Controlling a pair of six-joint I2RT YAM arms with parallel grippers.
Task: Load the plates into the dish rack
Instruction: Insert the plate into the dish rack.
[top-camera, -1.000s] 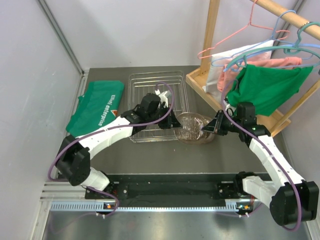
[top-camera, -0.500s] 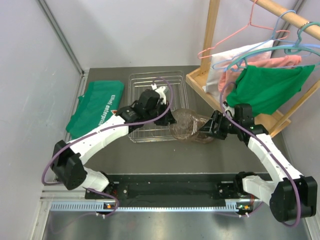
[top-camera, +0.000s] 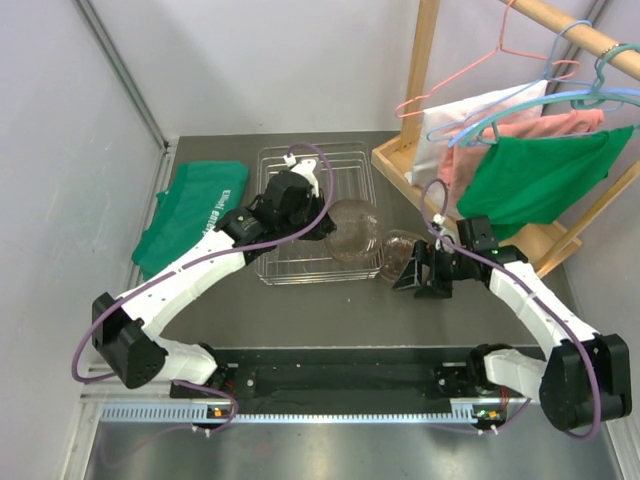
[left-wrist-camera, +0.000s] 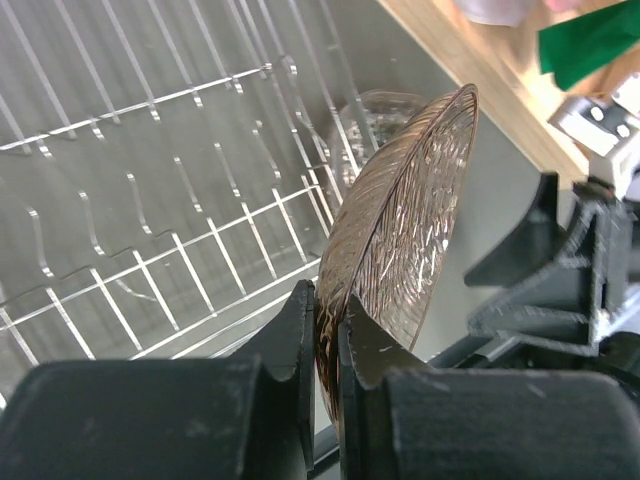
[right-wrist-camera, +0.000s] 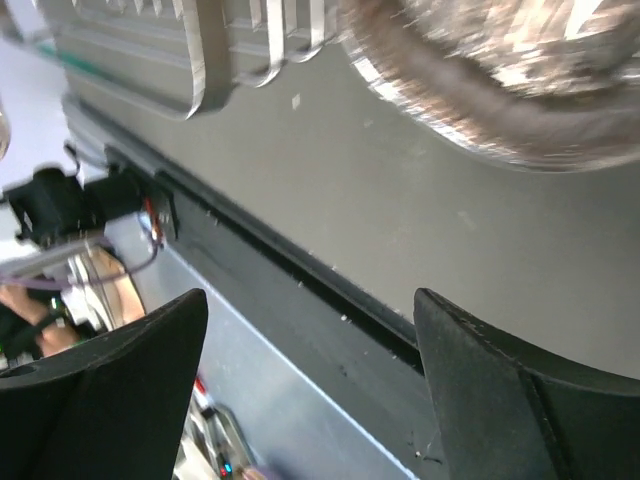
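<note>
Brown-tinted, ribbed glass plate (left-wrist-camera: 410, 220) stands on edge over the right side of the wire dish rack (left-wrist-camera: 150, 200). The left wrist view shows its rim pinched in the closed left gripper (left-wrist-camera: 327, 330), which the overhead view hides. Overhead, the left arm reaches across the rack. The right gripper (right-wrist-camera: 310, 305) sits low beside a second plate (top-camera: 400, 245) on the table (top-camera: 300, 310), jaws wide apart and empty.

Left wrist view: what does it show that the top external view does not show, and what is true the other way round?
Only the left wrist view shows the left gripper shut on the rim of a brown plate, which stands on edge with its ribbed pattern clear. Only the top external view shows the green bag and the hangers. Both show the held plate, the dish rack and a second plate on the table beside the rack.
</note>
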